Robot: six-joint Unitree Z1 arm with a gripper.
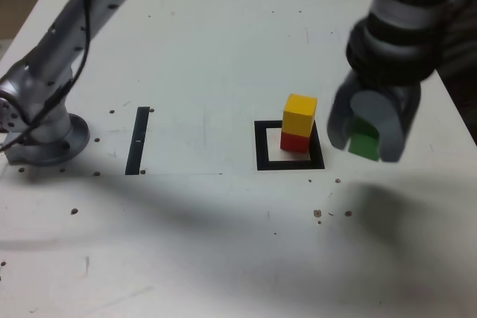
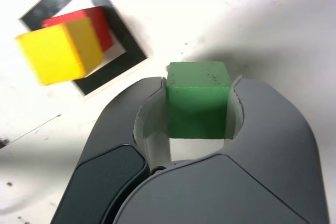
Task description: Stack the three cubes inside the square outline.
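Pinched the green cube between the two fingers of the claw, pressed against both sides. Carried it near the fingertips, with a gap between cube and palm, and poked slightly out past the tips in the wrist view. Held it raised off the worktop, to the exterior view's right of the square outline, well clear of the other two cubes.

Looked matte and solid green, with straight edges and flat faces. Showed two faces to the wrist view: one paler and marked with small dark specks, the other deeper green and smoother. Showed only a small green patch between the fingers in the exterior view, and looked slightly blurred there.

Rested the yellow cube on top of the red cube, inside the square outline, toward the exterior view's right side of the pale centre. Looked bright yellow above and more orange on the side in the exterior view; looked plain, strong red below. Stood upright as a stack of two.
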